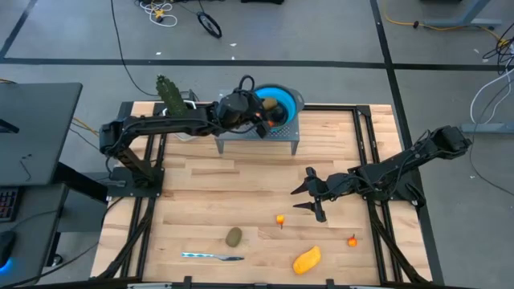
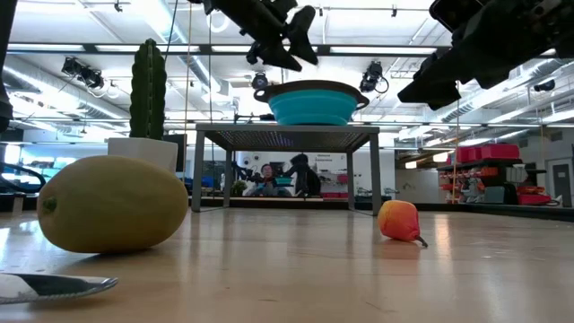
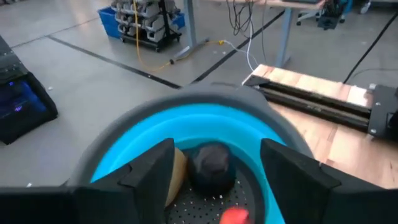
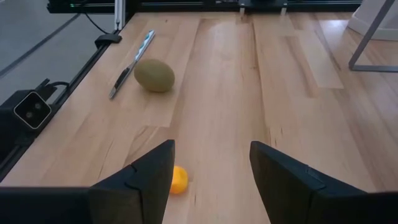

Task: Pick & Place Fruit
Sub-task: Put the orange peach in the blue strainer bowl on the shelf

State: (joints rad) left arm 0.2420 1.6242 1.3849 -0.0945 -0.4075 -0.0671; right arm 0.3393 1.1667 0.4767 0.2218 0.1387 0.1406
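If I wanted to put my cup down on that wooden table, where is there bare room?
The widest bare wood lies between the stand holding the blue bowl and the green fruit, left of the open right gripper. The front edge is crowded: knife, yellow-orange fruit, small orange bits.

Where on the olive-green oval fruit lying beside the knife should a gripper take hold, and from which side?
Grip the olive-green oval across its narrow middle, coming straight down from above. It lies on its side on the table, clear of the knife, so its rounded flanks are free for the fingers.
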